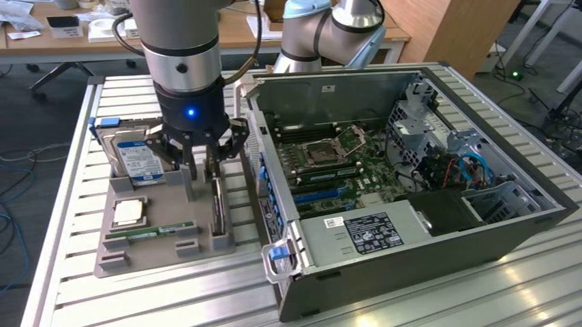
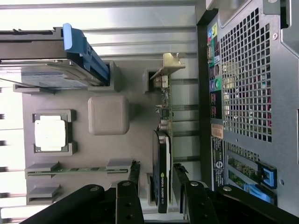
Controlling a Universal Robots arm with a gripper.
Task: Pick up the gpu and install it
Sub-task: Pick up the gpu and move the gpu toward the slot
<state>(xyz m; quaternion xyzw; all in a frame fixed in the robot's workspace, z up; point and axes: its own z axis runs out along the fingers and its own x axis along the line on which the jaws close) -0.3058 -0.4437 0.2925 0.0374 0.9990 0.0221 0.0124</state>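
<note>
Black fingers (image 2: 187,198) stand open either side of the gpu (image 2: 162,179), upright in its grey tray (image 2: 138,140): not yet gripped, lifted or installed.

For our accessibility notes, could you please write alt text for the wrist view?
The open gripper straddles the gpu, which stands on edge in the grey tray. A hard drive, processor and memory stick share the tray, beside the computer case.

Black gpu (image 2: 162,173), grey tray (image 2: 138,84), blue-labelled drive (image 1: 138,164)
</note>
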